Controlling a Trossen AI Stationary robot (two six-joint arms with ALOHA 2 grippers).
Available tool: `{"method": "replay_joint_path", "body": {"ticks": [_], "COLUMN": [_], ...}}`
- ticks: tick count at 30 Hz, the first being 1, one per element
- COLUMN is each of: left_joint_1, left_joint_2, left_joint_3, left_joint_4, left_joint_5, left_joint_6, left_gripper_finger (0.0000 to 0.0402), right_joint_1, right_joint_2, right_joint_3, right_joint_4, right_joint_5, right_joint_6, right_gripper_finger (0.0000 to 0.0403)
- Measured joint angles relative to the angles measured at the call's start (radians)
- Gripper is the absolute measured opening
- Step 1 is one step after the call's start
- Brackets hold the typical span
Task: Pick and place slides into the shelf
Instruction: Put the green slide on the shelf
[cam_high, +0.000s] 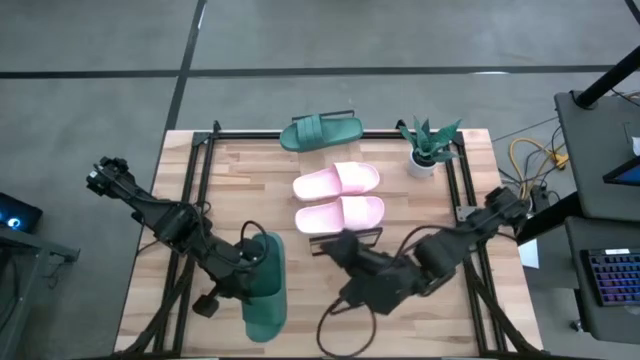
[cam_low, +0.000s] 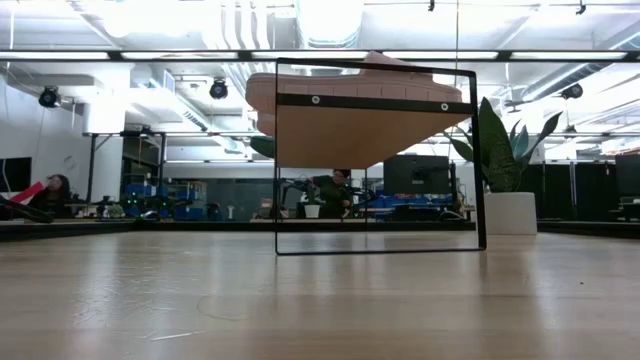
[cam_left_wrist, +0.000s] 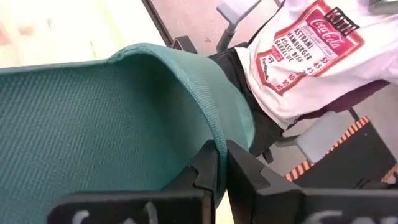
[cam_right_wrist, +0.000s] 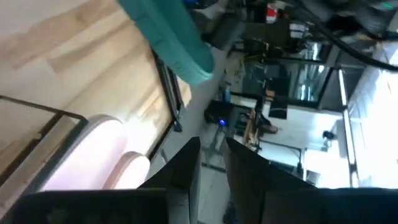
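While the left gripper (cam_high: 252, 268) clamps a teal slide (cam_high: 265, 290) at the table's near edge, the right gripper (cam_high: 345, 243), fingers nearly closed and empty, sits beside two pink slides (cam_high: 338, 197) on the shelf (cam_high: 250, 165); another teal slide (cam_high: 321, 131) lies beyond.

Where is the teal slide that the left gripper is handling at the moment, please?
In the high view the teal slide sits at the table's near-left part, pinched by the left gripper, left of the right gripper and nearer than the two pink slides.
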Motion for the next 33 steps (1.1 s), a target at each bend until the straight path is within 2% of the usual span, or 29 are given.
{"method": "replay_joint_path", "body": {"ticks": [4, 9, 12, 15, 17, 21, 24, 33], "left_joint_1": [-0.003, -0.003, -0.006, -0.007, -0.009, -0.009, -0.009, -0.009], "left_joint_2": [0.004, 0.008, 0.009, 0.009, 0.009, 0.009, 0.009, 0.009], "left_joint_3": [-0.003, -0.013, -0.014, -0.014, -0.014, -0.014, -0.014, -0.009], "left_joint_4": [-0.011, -0.012, -0.011, -0.01, -0.01, -0.008, 0.002, 0.015], "left_joint_5": [0.009, 0.008, 0.008, 0.013, 0.023, 0.033, 0.039, 0.043], "left_joint_6": [0.005, 0.004, 0.005, 0.033, 0.067, 0.115, 0.161, 0.324], "left_gripper_finger": [0.0, 0.0, 0.0, 0.0, 0.0, 0.0, 0.0, 0.0], "right_joint_1": [-0.006, -0.019, -0.033, -0.043, -0.047, -0.055, -0.072, -0.13], "right_joint_2": [0.046, 0.087, 0.109, 0.134, 0.155, 0.178, 0.172, 0.168], "right_joint_3": [0.001, 0.009, 0.016, 0.015, 0.014, 0.018, 0.012, 0.016], "right_joint_4": [0.043, 0.076, 0.058, 0.063, 0.103, 0.175, 0.243, 0.23], "right_joint_5": [-0.073, -0.086, -0.223, -0.377, -0.372, -0.277, -0.274, -0.303], "right_joint_6": [-0.02, 0.057, 0.008, -0.119, -0.185, -0.275, -0.312, -0.372], "right_gripper_finger": [0.0063, 0.0083, 0.0119, 0.0165, 0.0193, 0.0228, 0.0234, 0.0223]}}
